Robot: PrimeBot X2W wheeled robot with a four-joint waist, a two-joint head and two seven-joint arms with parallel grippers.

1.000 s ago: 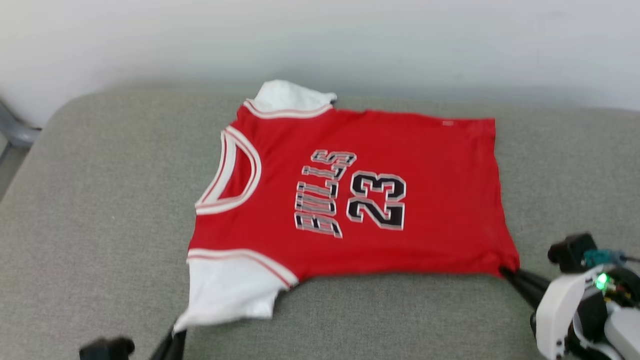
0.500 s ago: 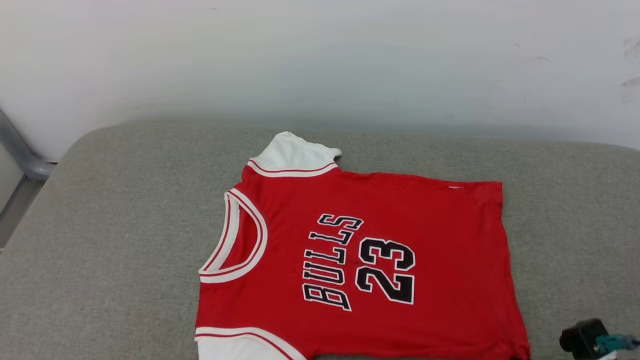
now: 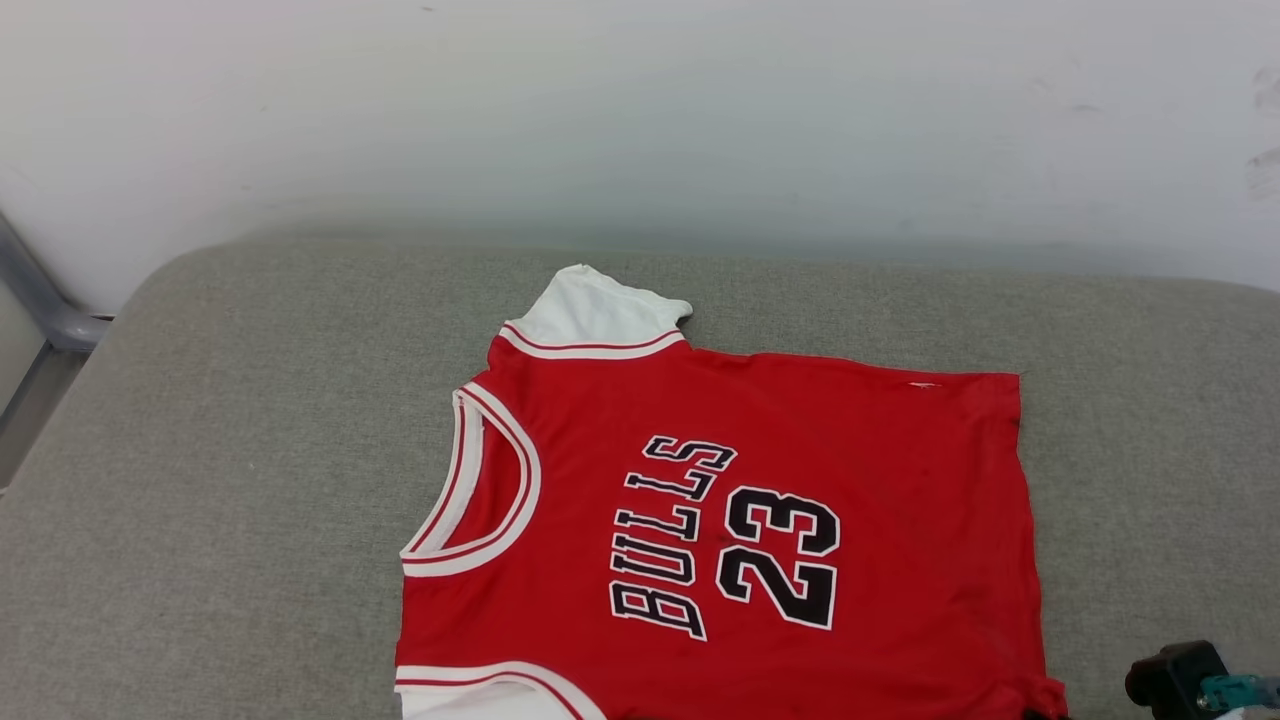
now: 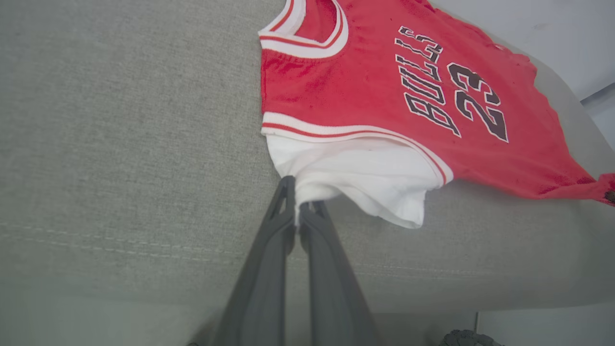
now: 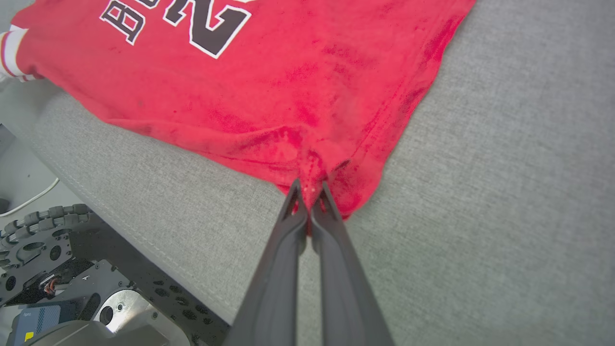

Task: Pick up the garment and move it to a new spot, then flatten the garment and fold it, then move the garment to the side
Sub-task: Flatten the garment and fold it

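Note:
The garment, a red jersey with white sleeves and black "BULLS 23" lettering, lies spread face up on the grey cushion, collar to the left in the head view. My left gripper is shut on the edge of the near white sleeve. Pinching the near bottom corner of the red hem is my right gripper, also shut. The garment is pulled taut between the two grips along the cushion's front edge. The garment shows small creases at the pinched corner.
A pale wall rises right behind the cushion. A grey metal frame stands at the far left. My wheeled base sits below the cushion's front edge. Bare cushion lies left and right of the garment.
The head camera has tilted up, so the garment sits lower in view and both grippers dropped past the bottom edge. The garment looks slightly flatter; both grips hold as before.

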